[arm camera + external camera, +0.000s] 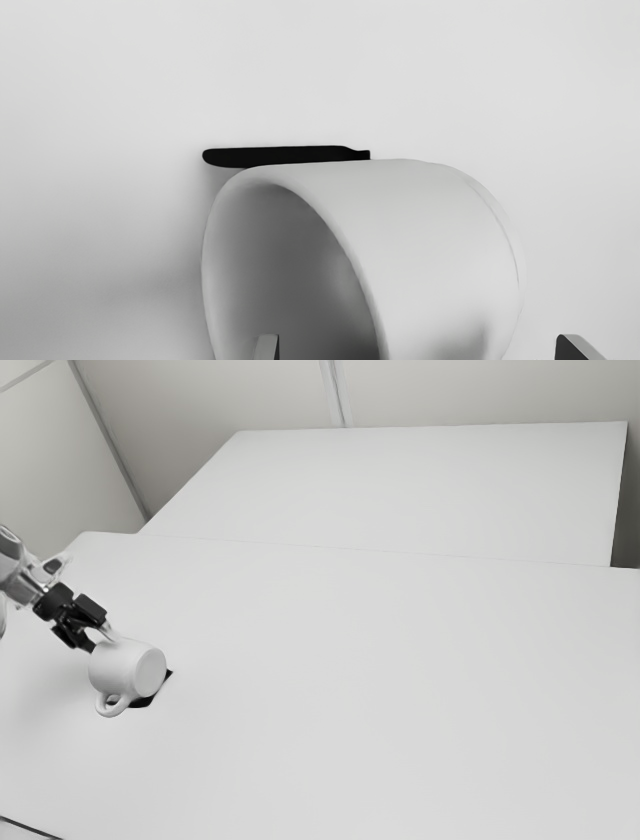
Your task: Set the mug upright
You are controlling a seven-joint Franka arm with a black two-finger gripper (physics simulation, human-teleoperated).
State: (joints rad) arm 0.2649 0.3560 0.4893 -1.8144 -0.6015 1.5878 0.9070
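Mug (127, 668) is on its side on the counter (380, 690), toward the exterior view's left, so it isn't upright as I'd want it. What matters most to me is how its long axis sits against my gripper (101, 642). That axis, from mouth (285, 260) to base (151, 672), runs roughly along the line between my 2 fingers. In the wrist view 1 fingertip (266, 348) is at the mouth and the other (575, 348) is out past the base, with a gap there. So the gripper is spread wide and pinching nothing; whether the mouth-side finger reaches inside or touches the rim, I can't tell.

From the exterior view, the gripper is just above the mug, on the mouth side, and the base faces away from the arm, toward the exterior view's right. To my mind, righting it means bringing that base down and the mouth up, with care that it doesn't roll. It's plain white, round-walled and smooth, with a looped handle (112, 706) low on the side nearer the exterior camera. Something flat and black (285, 156) shows beside it.
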